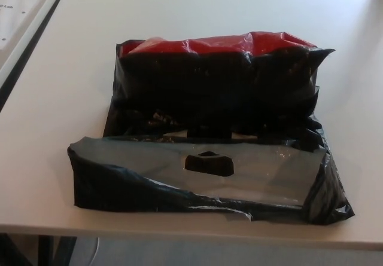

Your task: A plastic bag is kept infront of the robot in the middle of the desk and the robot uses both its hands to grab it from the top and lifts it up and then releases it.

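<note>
Bag [209, 134] lies slumped mid-desk [54, 128], its cut-out handle flap [208, 163] folded toward you, and since neither hand is in view you cannot judge their fingers, so your next move is bringing both hands down onto that top edge.

The plastic bag [209, 134] in front of me is glossy black, with bright red showing along its far top edge. My worktop [60, 98] is plain pale white-grey.
</note>
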`<state>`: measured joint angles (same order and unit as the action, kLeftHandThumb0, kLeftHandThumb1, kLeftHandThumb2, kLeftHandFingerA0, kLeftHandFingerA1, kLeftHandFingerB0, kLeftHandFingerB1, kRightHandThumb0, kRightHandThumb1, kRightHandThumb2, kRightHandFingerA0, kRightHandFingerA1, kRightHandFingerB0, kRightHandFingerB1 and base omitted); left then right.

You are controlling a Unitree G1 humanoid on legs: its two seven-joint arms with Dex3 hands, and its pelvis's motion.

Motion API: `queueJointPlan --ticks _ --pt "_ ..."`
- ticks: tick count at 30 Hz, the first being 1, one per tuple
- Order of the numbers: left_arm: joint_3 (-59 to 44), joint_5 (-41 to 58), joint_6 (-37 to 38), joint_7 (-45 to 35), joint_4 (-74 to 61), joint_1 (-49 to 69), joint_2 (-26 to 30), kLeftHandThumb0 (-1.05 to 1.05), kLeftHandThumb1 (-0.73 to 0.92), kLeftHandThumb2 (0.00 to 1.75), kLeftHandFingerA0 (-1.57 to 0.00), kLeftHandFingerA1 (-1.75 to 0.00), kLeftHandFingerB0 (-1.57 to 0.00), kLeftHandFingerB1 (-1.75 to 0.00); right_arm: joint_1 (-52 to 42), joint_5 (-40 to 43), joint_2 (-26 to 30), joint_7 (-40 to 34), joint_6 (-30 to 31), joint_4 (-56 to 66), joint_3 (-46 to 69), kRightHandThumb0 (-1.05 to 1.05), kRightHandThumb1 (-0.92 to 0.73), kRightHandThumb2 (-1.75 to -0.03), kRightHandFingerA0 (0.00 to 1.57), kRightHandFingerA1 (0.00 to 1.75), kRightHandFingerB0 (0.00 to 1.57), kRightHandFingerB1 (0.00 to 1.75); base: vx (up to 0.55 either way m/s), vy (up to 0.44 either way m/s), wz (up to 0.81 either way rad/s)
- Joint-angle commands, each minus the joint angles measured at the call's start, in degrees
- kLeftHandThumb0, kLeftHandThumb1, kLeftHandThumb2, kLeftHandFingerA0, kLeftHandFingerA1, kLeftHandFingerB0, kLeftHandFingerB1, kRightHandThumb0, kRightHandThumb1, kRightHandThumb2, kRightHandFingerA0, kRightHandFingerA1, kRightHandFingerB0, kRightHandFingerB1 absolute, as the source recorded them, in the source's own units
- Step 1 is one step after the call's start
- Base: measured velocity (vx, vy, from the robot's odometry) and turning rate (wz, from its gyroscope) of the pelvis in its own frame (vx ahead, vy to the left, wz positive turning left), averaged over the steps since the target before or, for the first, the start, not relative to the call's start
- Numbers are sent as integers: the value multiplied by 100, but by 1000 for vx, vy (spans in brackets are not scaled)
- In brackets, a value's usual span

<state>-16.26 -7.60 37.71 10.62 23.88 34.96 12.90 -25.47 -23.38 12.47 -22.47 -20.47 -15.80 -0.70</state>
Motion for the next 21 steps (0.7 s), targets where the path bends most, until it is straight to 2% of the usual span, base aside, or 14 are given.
queueJointPlan --ticks 1,4,5,6,9,10,13,14,16,17,18,19,20,21 --pt "-199 512 1067 -252 -848 401 60 -26 47 54 -48 -40 -4 -26 -672 -2048 461 -2116 -426 1365 370 -65 -41 -74 12 44 0 0 0 0 0" --pt "-85 1273 327 -994 -1528 623 347 -32 36 69 -38 -51 -3 -21 -773 -2599 521 -2525 -221 1696 354 -65 -42 -73 14 44 0 0 0 0 0" --pt "-87 1574 -60 -1268 -1816 722 488 -28 47 56 -44 -41 -6 -21 -861 -2717 509 -2442 -82 1948 373 -57 -40 -77 40 57 0 16 0 0 0" --pt "-141 1768 -308 -1468 -1883 700 633 -40 38 62 -45 -46 -8 -27 -905 -2647 508 -2216 -50 2161 442 -53 -50 -55 73 79 13 26 0 0 0" --pt "-277 2094 -793 -1744 -2024 633 870 -36 39 61 -43 -45 -9 -27 -940 -2357 499 -1666 9 2498 578 -60 -40 -70 72 91 7 35 0 0 0" --pt "-332 2077 -795 -1752 -1959 563 930 -29 44 55 -46 -41 -10 -24 -957 -2240 490 -1380 121 2692 639 -59 -42 -74 51 63 6 26 0 0 0" --pt "-479 2057 -865 -1778 -2019 421 1123 -35 38 60 -44 -46 -9 -25 -645 -2202 682 -1409 -38 2576 734 -57 -39 -74 47 57 5 24 0 0 0" --pt "-568 1951 -812 -1774 -1784 69 1297 -43 38 63 -44 -48 -8 -24 -407 -2010 789 -1200 -60 2556 784 -53 -49 -56 35 33 6 21 0 0 0" --pt "-572 1902 -866 -1814 -1650 -179 1382 -45 38 64 -42 -47 -7 -25 -330 -1989 845 -1169 -54 2567 839 -54 -47 -56 30 32 5 20 0 0 0" --pt "-509 1820 -1115 -1810 -1360 -563 1431 -44 39 63 -40 -45 -8 -26 -70 -2053 931 -1088 19 2599 848 -59 -39 -74 27 44 4 22 0 0 0" --pt "-485 1787 -1224 -1816 -1234 -731 1452 -44 39 63 -40 -45 -8 -26 41 -2081 970 -1055 52 2613 850 -59 -39 -74 27 44 4 22 0 0 0" --pt "-421 1961 -1425 -1995 -988 -1022 1433 -27 45 54 -45 -38 -8 -26 189 -2053 1022 -958 27 2666 828 -54 -47 -54 36 33 9 25 0 0 0" --pt "-398 2035 -1511 -2080 -873 -1155 1424 -27 45 54 -45 -38 -8 -26 255 -2041 1045 -917 17 2689 818 -54 -47 -54 36 33 9 25 0 0 0" --pt "-358 1981 -1436 -2114 -719 -1202 1375 -29 44 54 -47 -39 -10 -24 226 -2028 1103 -896 -55 2713 829 -60 -40 -69 31 42 9 28 0 0 0"
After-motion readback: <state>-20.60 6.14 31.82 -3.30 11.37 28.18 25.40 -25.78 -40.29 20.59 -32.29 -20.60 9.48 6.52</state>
